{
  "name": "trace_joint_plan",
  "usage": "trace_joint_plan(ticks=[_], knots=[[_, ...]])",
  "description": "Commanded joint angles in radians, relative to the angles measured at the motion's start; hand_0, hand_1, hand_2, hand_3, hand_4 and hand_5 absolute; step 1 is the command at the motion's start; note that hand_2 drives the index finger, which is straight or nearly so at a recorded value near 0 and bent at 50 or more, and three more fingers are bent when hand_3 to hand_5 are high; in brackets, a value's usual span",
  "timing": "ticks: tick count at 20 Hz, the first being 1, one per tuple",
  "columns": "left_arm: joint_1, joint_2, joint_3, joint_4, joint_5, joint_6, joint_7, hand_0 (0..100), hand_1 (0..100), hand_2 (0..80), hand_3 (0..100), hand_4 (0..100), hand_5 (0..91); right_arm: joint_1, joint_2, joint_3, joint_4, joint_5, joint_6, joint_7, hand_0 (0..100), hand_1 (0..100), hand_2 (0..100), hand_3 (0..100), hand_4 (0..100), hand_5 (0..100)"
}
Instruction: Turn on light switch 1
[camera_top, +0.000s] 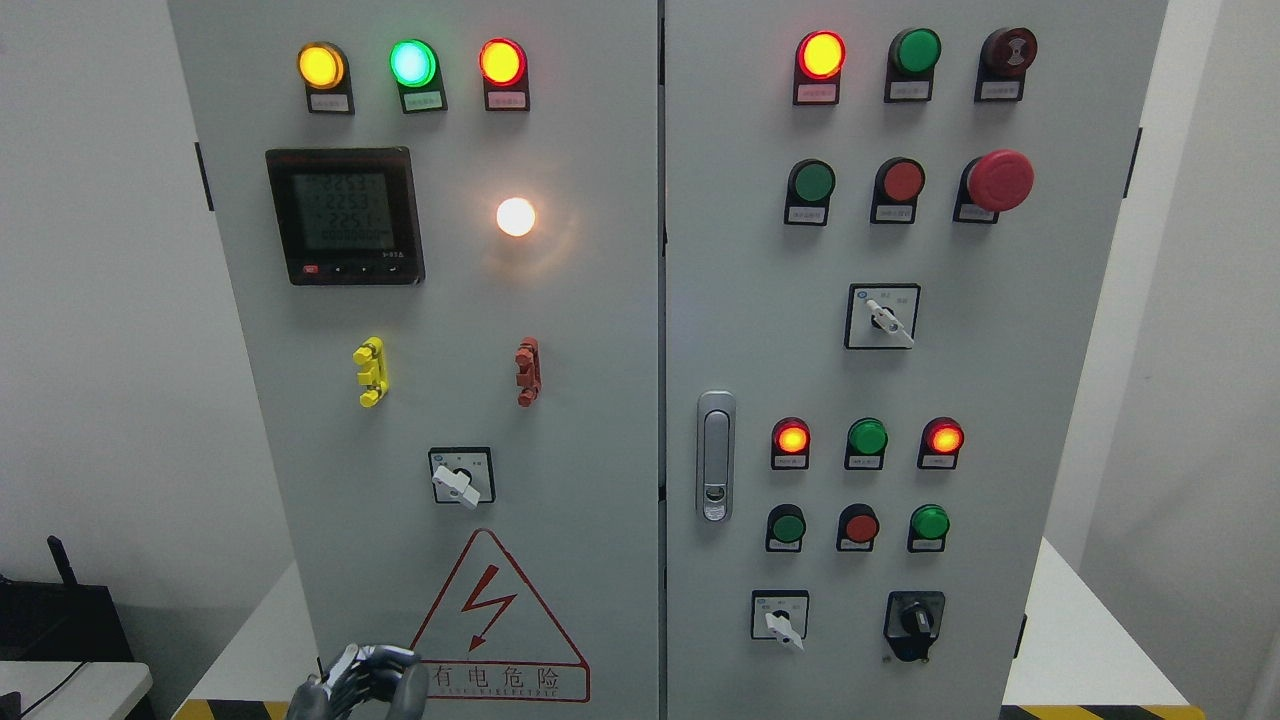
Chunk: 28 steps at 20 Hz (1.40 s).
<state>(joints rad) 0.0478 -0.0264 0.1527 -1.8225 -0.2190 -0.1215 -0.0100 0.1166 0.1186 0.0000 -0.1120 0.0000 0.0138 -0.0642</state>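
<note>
White walls frame a grey two-door cabinet (600, 300) that fills our view. On its left door we see three lit lamps up top: yellow lamp (321, 65), green lamp (413, 62), red lamp (502, 61). At 8 o'clock from those sits a black meter (345, 216) with a glowing white bulb (516, 216) at its 3 o'clock. Below are a yellow clip (370, 371) and a red clip (528, 371), well apart.

We can't tell which knob is switch 1. Nearest candidate is the rotary switch (461, 477) low on the left door, handle pointing to roughly 4 o'clock, just above the red warning triangle (495, 620).

Our left hand (365, 683) shows at the bottom edge, at 7 o'clock from that switch and well apart from it. Its fingers (385, 665) are curled together, gripping nothing, beside the triangle's lower left corner.

The right door carries more lamps, a red mushroom button (1000, 180), a door latch (716, 455) and three more rotary knobs.
</note>
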Motion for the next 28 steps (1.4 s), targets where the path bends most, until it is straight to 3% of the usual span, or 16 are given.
trace_joint_plan(ticks=[1,5,9,13,20,25,28], knots=[[0.17,0.023,0.4,0.304,0.032,-0.096,-0.093,0,25,23.5,46,48,11.2,0.0,0.001,0.017,0.0,-0.025,0.0,0.0,12,39,0,0,0,0],[0.202,0.052,0.469,0.581,0.05,-0.133,-0.13,0,23,15.4,31,36,7.7,0.0,-0.001,0.017,0.0,-0.025,0.0,0.0,12,39,0,0,0,0],[0.204,0.083,0.533,0.802,0.072,-0.133,-0.217,0,23,9.9,19,25,2.2,0.0,-0.001,0.017,0.0,-0.025,0.0,0.0,12,39,0,0,0,0],[0.219,0.148,0.535,1.034,0.072,-0.133,-0.229,1,24,0.0,4,11,0.0,0.0,0.001,0.017,0.0,-0.025,0.0,0.0,12,39,0,0,0,0],[0.207,0.21,0.515,1.384,0.064,-0.122,-0.249,6,22,0.0,0,4,0.0,0.0,-0.001,0.017,0.0,-0.025,0.0,0.0,12,39,0,0,0,0],[0.202,0.223,0.26,1.552,0.064,-0.115,-0.258,15,15,0.0,0,0,0.0,0.0,-0.001,0.017,0.0,-0.025,0.0,0.0,12,39,0,0,0,0],[0.179,0.206,0.177,1.617,0.064,-0.112,-0.246,18,10,0.0,0,0,0.0,0.0,0.001,0.017,0.0,-0.025,0.0,0.0,12,39,0,0,0,0]])
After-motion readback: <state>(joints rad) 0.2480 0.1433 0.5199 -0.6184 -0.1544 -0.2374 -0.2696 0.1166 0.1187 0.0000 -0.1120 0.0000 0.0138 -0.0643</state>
